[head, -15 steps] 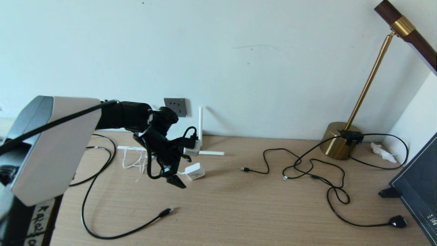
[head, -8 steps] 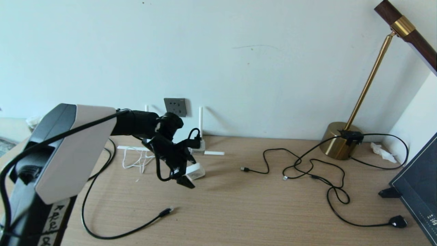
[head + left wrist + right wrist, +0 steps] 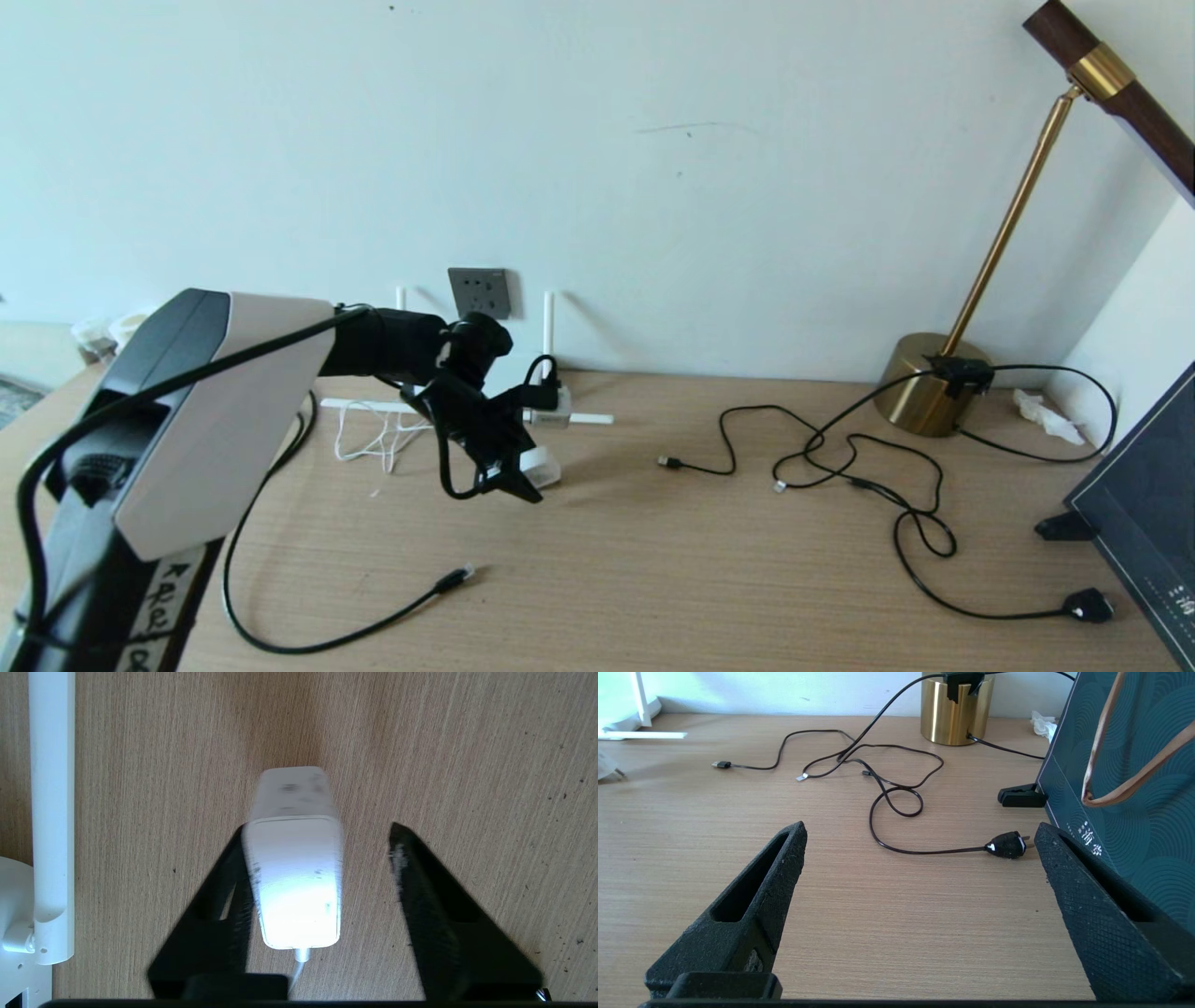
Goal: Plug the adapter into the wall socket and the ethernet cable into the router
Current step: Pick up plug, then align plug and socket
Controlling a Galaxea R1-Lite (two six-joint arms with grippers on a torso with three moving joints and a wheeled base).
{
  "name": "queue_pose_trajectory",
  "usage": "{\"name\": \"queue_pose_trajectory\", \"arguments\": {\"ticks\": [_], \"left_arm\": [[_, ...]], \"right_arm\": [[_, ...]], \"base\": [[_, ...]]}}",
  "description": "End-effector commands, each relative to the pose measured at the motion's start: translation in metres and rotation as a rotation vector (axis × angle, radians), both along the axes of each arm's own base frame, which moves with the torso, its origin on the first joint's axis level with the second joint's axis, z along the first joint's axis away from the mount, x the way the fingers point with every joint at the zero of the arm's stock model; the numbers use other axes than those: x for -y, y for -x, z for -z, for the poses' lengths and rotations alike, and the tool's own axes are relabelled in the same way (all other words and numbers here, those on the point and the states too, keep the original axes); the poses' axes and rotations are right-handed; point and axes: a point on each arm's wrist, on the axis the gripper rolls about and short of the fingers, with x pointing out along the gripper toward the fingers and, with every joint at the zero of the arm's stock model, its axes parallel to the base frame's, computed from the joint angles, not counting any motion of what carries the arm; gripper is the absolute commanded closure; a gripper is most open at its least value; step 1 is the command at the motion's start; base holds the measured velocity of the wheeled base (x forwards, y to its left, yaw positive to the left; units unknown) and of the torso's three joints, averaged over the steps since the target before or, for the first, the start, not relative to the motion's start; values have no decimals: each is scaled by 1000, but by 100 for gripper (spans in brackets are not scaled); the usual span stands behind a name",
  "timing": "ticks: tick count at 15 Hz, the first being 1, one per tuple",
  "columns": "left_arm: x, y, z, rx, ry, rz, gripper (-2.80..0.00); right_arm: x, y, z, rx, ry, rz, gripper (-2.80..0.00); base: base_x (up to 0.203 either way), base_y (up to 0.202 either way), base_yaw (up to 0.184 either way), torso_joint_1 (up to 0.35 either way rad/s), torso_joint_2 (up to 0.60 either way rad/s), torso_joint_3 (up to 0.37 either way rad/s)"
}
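Left gripper (image 3: 317, 858) jaws spread astride the adapter (image 3: 294, 872), one touching: light, rigid, smooth; pinch its flat sides.

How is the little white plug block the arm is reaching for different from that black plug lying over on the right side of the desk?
The adapter is a white rounded block on a thin white cord; the black plug is a small dark oval on a thin black cord. The adapter sits between the left gripper fingers, one finger against its side; the black plug lies untouched beside the dark bag. Both rest on the wooden desk, unplugged.
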Motion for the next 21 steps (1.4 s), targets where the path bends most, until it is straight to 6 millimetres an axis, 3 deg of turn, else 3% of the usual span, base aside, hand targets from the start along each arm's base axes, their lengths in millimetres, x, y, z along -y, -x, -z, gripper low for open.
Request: {"name": "queue_pose_trajectory", "arguments": {"ticks": [1, 7, 9, 12, 14, 17, 19, 21], "left_arm": [[1, 0, -1, 7, -1, 6, 0], [0, 4, -10, 15, -14, 5, 0], [-5, 13, -32, 36, -8, 3, 0], [-39, 35, -95, 116, 47, -61, 0], [-65, 72, -147, 124, 127, -164, 0], [-103, 151, -215, 148, 253, -388, 0], [-130, 208, -243, 153, 324, -556, 0], [-154, 278, -246, 2, 316, -754, 0]], "right_arm": [[0, 0, 0, -1, 0, 0, -280], [0, 0, 0, -1, 0, 0, -280], [0, 0, 0, 0, 0, 0, -280], [0, 0, 0, 0, 0, 0, -280], [0, 0, 0, 1, 0, 0, -280], [0, 0, 0, 1, 0, 0, -280], [0, 0, 0, 1, 0, 0, -280], [0, 0, 0, 0, 0, 0, -280]], "base": [[0, 0, 0, 0, 0, 0], [0, 0, 0, 0, 0, 0], [0, 0, 0, 0, 0, 0], [0, 0, 0, 0, 0, 0], [0, 0, 0, 0, 0, 0], [0, 0, 0, 0, 0, 0], [0, 0, 0, 0, 0, 0], [0, 0, 0, 0, 0, 0]]}}
